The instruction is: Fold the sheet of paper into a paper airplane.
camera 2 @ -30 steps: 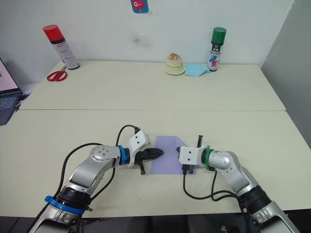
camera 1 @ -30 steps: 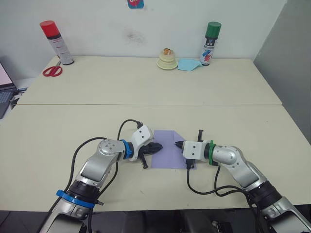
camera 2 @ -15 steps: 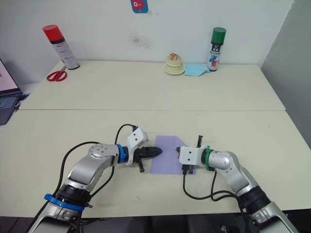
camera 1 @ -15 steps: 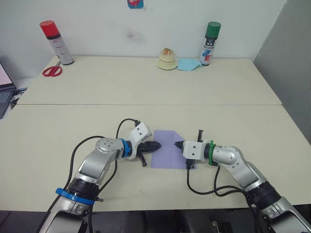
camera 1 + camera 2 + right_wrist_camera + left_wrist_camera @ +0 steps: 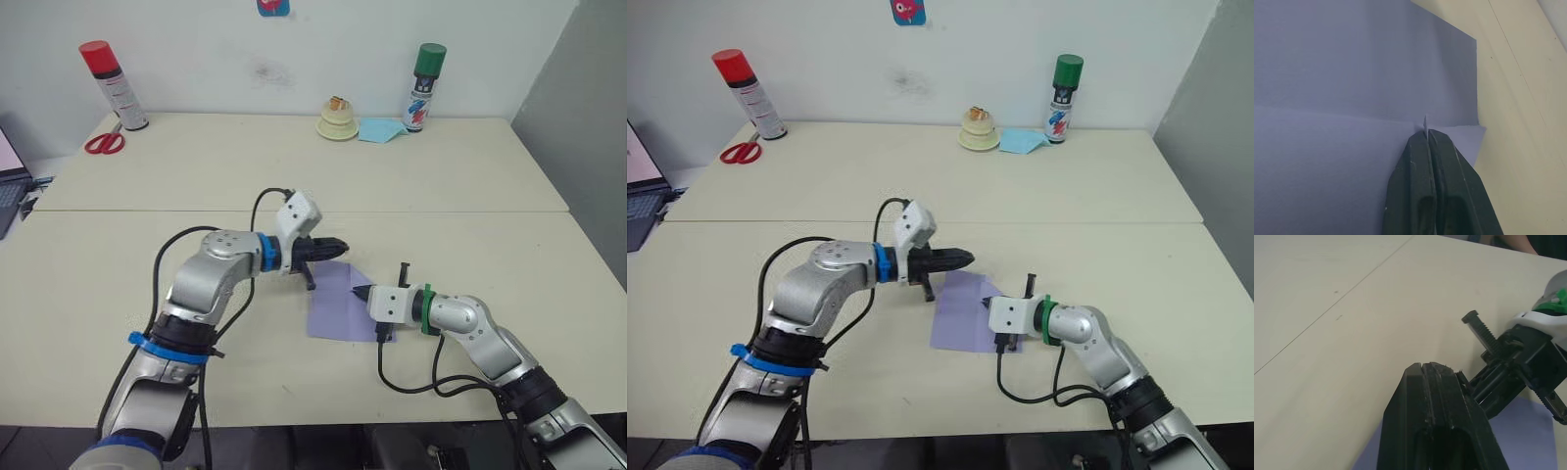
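Note:
The sheet of paper (image 5: 333, 308) lies flat on the near table, lavender, with its far right corner folded in along a diagonal. My right gripper (image 5: 359, 292) is shut, and its tips (image 5: 1426, 132) rest on the paper (image 5: 1352, 63) at the edge of that folded flap. My left gripper (image 5: 343, 245) is shut and empty. It hovers above the table by the paper's far edge, pointing right. In the left wrist view its shut tips (image 5: 1432, 366) point at the right gripper's black fingers (image 5: 1508, 382), with paper (image 5: 1528, 431) below. No paper airplane shape shows.
At the back of the far table stand a red-capped spray can (image 5: 114, 86), red scissors (image 5: 105, 143), a small cream object (image 5: 336, 121), a light blue sheet (image 5: 380, 130) and a green-capped spray can (image 5: 424, 88). A laptop (image 5: 8, 186) sits at the left edge.
My left gripper has lifted from the paper's left edge and swung away from me and to the right, to above the far edge. The right gripper has stayed on the paper.

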